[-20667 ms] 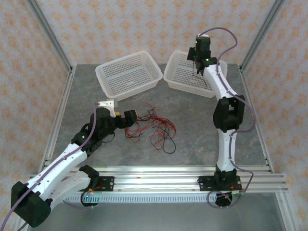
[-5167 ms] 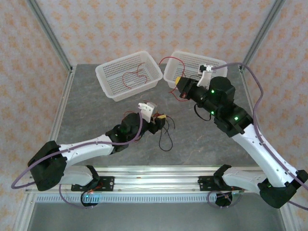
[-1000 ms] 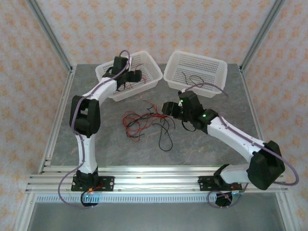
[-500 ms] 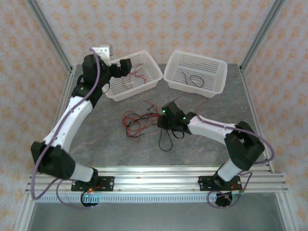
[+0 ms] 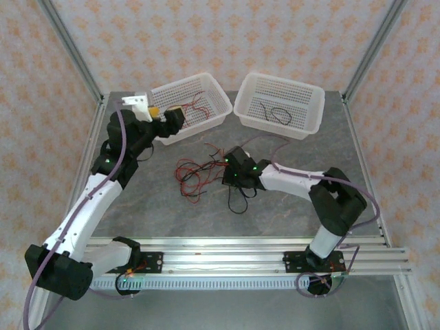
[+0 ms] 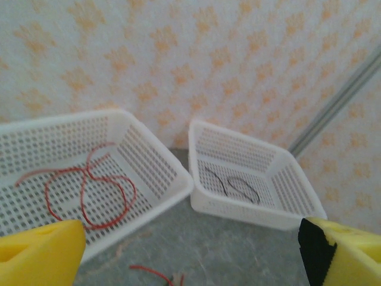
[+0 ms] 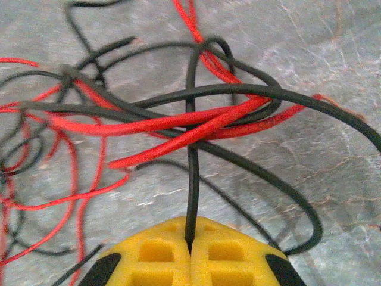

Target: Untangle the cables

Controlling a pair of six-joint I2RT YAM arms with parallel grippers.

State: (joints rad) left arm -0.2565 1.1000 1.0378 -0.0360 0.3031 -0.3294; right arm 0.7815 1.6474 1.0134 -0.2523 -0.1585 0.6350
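Your left gripper [image 6: 190, 253] hangs spread and empty by the left basket [image 6: 149, 161]. At the middle of the tabletop [image 5: 275, 213], your right gripper [image 7: 190, 238] pinches one black cable [image 7: 191, 179] from the tangle [image 5: 203, 168]. Next, I'd judge, draw it out slowly toward the right basket [image 5: 275, 126].

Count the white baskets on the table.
2. Left basket at the table's back, holding a red cable; right basket beside it, holding a black cable. None seem hidden.
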